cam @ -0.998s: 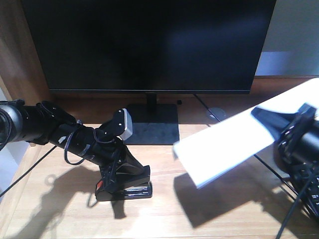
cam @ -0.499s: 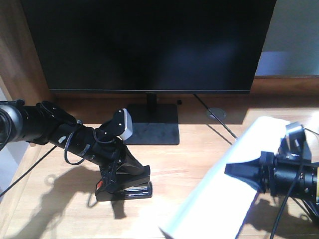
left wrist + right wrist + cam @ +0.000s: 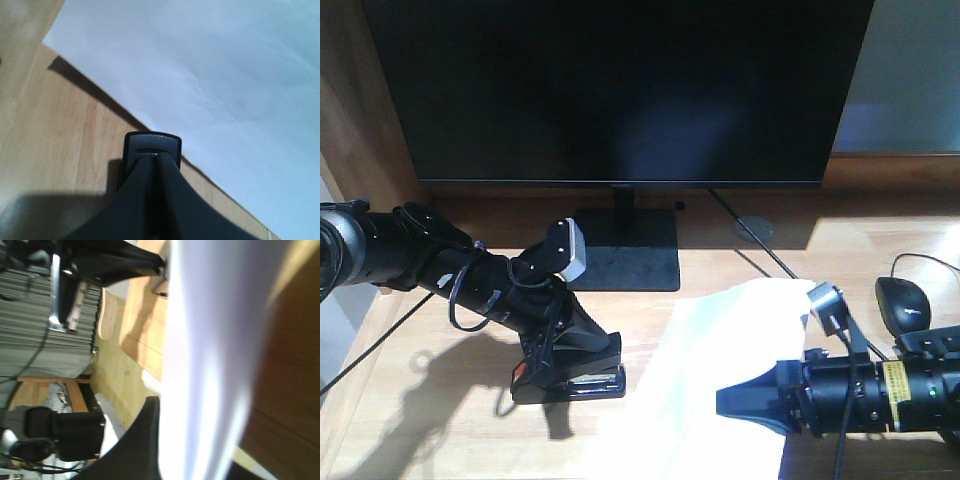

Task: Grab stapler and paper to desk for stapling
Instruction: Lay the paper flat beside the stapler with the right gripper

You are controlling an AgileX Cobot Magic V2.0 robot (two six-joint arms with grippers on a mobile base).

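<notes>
Front view: small black plastic stapler with orange-red patch (image 3: 582,384) sits on light wood-grain counter (image 3: 440,420), left of centre, near front edge. Left gripper (image 3: 552,375) pressed together on it. Plain white paper (image 3: 690,350) droops right of stapler, pinched by right gripper (image 3: 728,404). Judgement: lower flat, hold pinch till paper rests, avoid black mouse (image 3: 903,300)

Left wrist: only here, paper (image 3: 225,75) edge shows just beside stapler (image 3: 152,144), raised, casting shadow

Right wrist: one finger (image 3: 142,440) against paper (image 3: 210,365); other hidden

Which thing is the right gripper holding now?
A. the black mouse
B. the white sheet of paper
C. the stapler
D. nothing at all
B: the right gripper is shut on the edge of the paper, while the stapler is in the left gripper and the mouse lies apart.
</notes>
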